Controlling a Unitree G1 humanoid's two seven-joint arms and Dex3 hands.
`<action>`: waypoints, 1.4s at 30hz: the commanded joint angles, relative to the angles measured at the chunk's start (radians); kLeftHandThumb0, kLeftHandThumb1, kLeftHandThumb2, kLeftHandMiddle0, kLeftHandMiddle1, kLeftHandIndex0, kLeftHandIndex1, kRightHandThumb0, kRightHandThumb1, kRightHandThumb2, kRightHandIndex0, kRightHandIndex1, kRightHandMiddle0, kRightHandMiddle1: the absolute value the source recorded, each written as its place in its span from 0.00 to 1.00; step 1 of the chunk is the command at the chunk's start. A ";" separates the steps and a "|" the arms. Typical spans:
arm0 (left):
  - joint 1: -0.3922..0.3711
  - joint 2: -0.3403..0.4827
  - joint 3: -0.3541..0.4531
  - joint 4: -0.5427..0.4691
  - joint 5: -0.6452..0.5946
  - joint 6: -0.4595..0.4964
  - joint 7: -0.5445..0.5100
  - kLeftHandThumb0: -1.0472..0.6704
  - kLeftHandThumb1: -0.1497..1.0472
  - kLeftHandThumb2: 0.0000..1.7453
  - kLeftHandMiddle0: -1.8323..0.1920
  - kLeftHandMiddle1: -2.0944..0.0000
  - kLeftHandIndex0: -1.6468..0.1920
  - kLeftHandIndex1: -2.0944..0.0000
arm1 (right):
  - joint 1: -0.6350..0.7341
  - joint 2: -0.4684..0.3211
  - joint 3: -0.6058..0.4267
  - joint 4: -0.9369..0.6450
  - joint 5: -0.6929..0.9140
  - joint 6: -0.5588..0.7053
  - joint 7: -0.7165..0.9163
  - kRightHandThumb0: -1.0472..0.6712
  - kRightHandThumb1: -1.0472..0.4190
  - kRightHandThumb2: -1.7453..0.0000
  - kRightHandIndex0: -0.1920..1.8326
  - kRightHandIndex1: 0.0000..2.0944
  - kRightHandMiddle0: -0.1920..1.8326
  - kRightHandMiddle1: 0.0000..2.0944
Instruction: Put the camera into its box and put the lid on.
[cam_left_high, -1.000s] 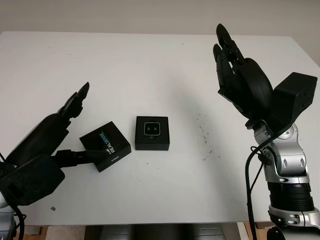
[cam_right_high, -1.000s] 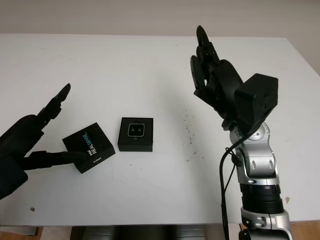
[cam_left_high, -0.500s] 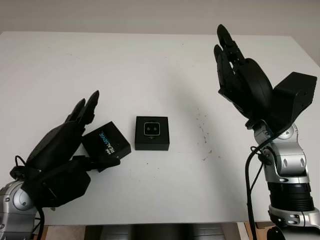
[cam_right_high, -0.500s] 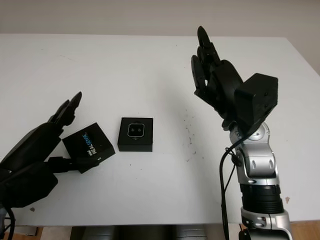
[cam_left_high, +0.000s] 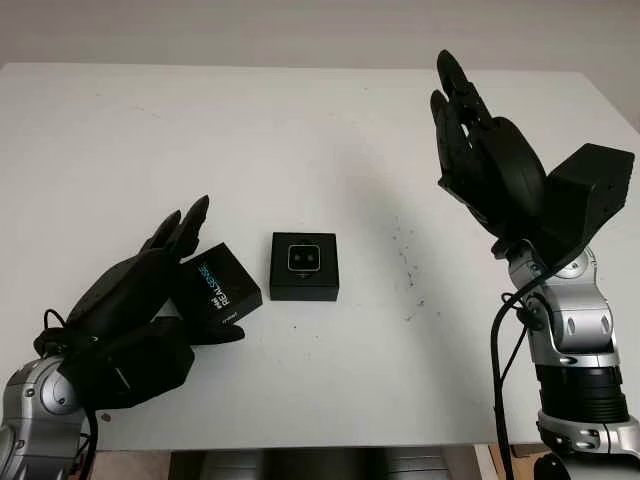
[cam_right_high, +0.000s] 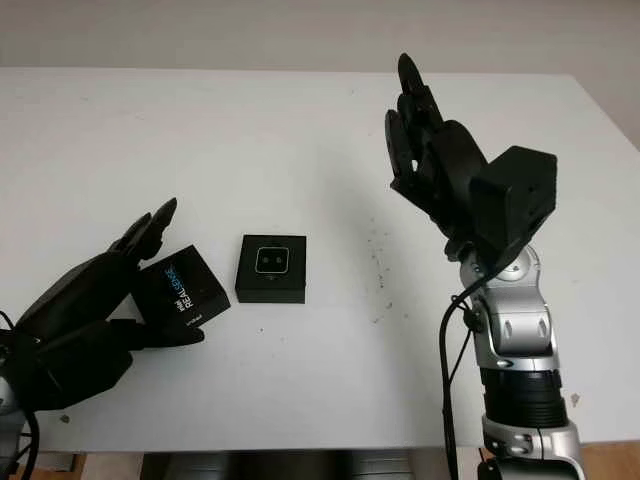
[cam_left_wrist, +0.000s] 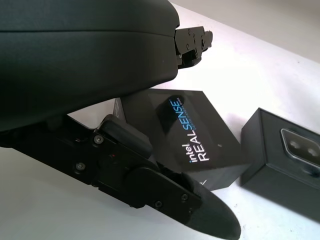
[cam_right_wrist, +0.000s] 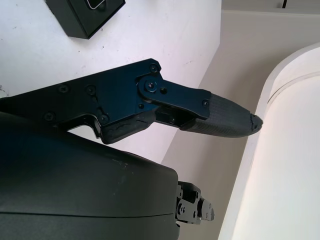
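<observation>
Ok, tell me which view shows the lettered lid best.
The left wrist view: the lid sits close, its REALSENSE lettering readable, between the left hand's fingers. The two eye views show it small, at that hand, beside the box with the camera. The right wrist view catches a corner of the box.

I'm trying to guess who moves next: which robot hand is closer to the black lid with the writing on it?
The left robot hand: it is open around the lid, fingers on both sides. The right robot hand is open, raised above the table's far right, well beyond the box.

Right hand (cam_right_wrist: 150, 165) open above table (cam_right_wrist: 150, 45), box (cam_right_wrist: 85, 15) beyond.
</observation>
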 joint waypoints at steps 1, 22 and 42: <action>-0.009 0.011 -0.019 0.014 0.037 -0.017 0.023 0.17 0.80 0.02 0.93 0.96 0.94 0.96 | 0.007 0.006 -0.003 -0.029 0.000 0.003 -0.005 0.19 0.00 0.60 0.01 0.03 0.02 0.03; -0.043 0.002 -0.080 0.120 0.211 -0.048 0.116 0.24 0.85 0.04 0.71 0.95 0.72 0.91 | 0.013 0.006 -0.007 -0.054 0.007 0.035 -0.007 0.18 0.00 0.60 0.02 0.03 0.03 0.03; -0.063 -0.137 0.029 0.228 -0.065 -0.269 0.393 0.48 1.00 0.14 0.82 0.36 0.79 0.53 | 0.019 0.012 -0.006 -0.051 0.003 0.029 -0.009 0.19 0.00 0.62 0.03 0.03 0.03 0.03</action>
